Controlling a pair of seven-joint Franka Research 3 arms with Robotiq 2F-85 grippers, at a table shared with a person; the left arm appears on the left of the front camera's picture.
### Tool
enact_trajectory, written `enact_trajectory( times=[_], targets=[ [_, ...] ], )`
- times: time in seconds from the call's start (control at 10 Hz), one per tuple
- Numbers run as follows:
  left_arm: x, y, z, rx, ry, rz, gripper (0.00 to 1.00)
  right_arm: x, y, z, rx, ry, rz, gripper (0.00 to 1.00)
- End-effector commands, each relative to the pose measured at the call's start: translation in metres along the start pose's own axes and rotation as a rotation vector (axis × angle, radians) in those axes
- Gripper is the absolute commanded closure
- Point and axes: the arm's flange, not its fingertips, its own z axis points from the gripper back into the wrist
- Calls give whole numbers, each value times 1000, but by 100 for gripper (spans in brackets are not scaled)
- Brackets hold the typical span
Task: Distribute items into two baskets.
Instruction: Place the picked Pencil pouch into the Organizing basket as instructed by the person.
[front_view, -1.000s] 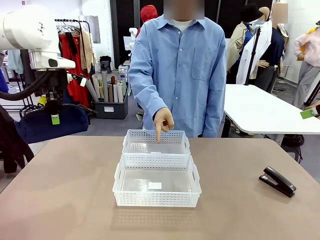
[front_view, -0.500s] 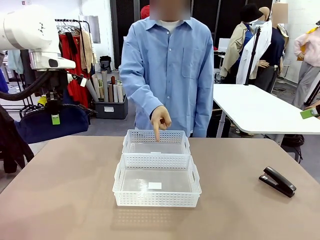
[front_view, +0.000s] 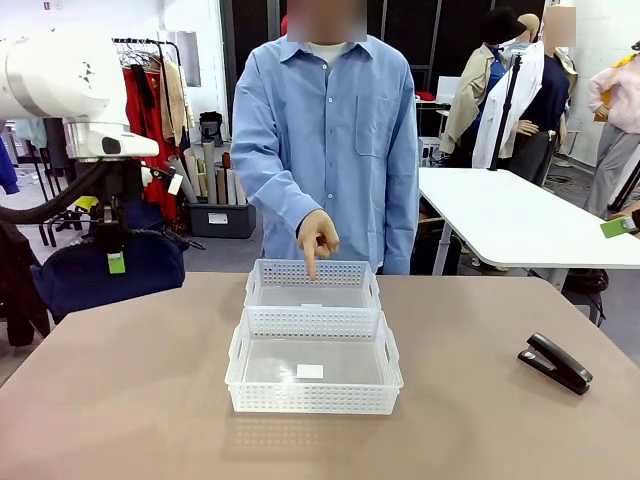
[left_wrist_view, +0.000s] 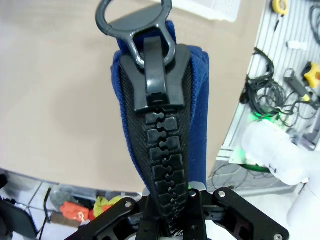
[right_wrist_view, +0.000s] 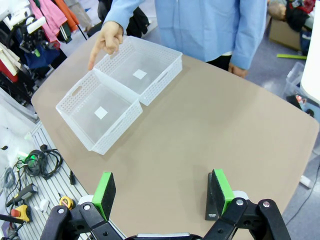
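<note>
Both baskets (front_view: 313, 400) are sitting empty. Left pincer (left_wrist_view: 172, 200) is pinching the navy pouch (left_wrist_view: 162, 145) up at left, right pincer (right_wrist_view: 162, 192) is hanging spread, stapler (front_view: 556, 362) is waiting on the surface (front_view: 120, 400).

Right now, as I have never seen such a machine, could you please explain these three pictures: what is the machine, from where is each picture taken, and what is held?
It is a two-armed robot at a brown table, and a person stands across from it. The wide picture comes from a fixed camera between the arms. The other two come from cameras on the wrists, each looking along its own hand. On the table stand two white baskets, the larger basket nearer and the smaller basket behind it. A black stapler lies to the right. The person's hand points a finger down at the smaller basket. The left hand is shut on a navy zip pouch, held in the air. The right hand is open and holds nothing.
</note>
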Motion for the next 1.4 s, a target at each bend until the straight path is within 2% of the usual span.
enact_trajectory(
  times=[0.0,0.4,0.9,1.3],
  targets=[
    [-7,-29,-20,15,-34,-73,100,2,-2,1,17,-32,19,0],
    [15,-63,-42,62,-24,-128,100,2,-2,1,17,-32,19,0],
    [58,-75,-29,33,-48,-165,100,2,-2,1,17,-32,19,0],
    [102,-104,-28,41,-12,-200,100,2,-2,1,17,-32,19,0]
  ],
)
